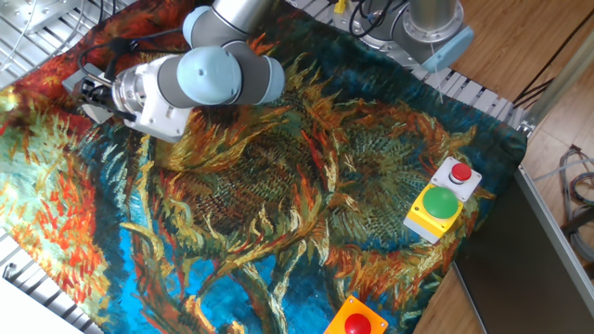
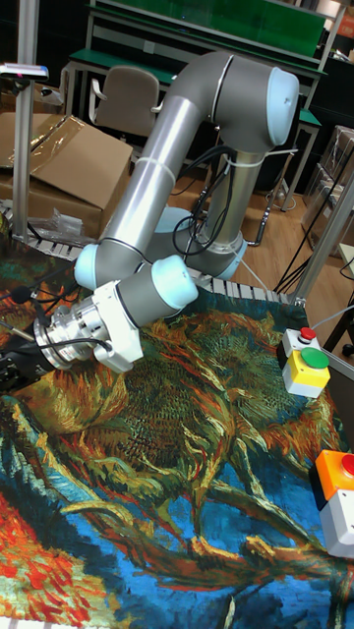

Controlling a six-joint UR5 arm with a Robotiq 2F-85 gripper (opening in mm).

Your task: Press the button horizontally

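The button [image 1: 460, 173] is small, red and round, set in the top of a light grey box [image 1: 473, 186] near the right edge of the sunflower-print cloth; the tall fixed view shows the button [image 2: 306, 334] at the right too. My gripper [image 1: 85, 93] is far off at the left end of the cloth, held low and slanting downward on a white wrist, and it appears dark at the left edge of the tall fixed view [image 2: 12, 370]. Its fingertips are too dark and small to make out.
A yellow box with a big green button [image 1: 438, 206] touches the grey box on its near side. An orange box with a red dome button [image 1: 357, 323] sits at the front edge. The arm's base [image 1: 422, 23] stands behind the cloth.
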